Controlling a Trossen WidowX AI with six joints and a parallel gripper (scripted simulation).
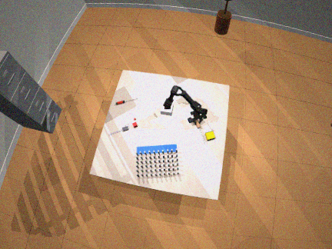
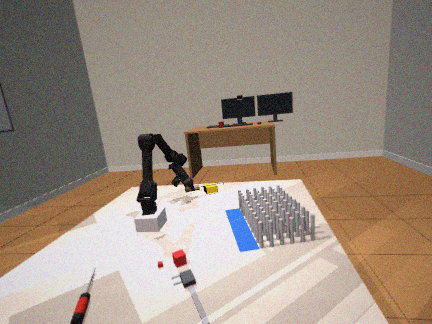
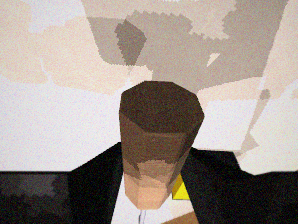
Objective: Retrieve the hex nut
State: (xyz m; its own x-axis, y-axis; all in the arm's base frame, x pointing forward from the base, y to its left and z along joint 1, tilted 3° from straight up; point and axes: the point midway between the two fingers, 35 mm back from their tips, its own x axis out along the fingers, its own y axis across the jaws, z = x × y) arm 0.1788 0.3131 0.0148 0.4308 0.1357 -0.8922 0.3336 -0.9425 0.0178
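My gripper (image 1: 197, 122) (image 2: 190, 187) (image 3: 151, 148) is shut on the brown handle (image 3: 155, 145) of a tool, at the side of the table near the yellow block. The handle's end points up toward the wrist camera; a thin metal shaft (image 3: 142, 216) shows below it, and its far end is hard to make out. The standing metal spacers (image 2: 313, 227) are in upright rows, well away from the gripper. The blue taped strip (image 1: 156, 148) (image 2: 241, 231) lies along their front. The hex nut cannot be made out among the spacers.
A yellow block (image 1: 210, 136) (image 2: 211, 188) (image 3: 180, 191) is close to the held tool. Across the table are a red-handled screwdriver (image 1: 120, 102) (image 2: 81, 306), a large red cube (image 1: 134, 124) (image 2: 179, 258), a small red cube (image 2: 160, 264) and a grey-ended tool (image 1: 125, 128) (image 2: 187, 278).
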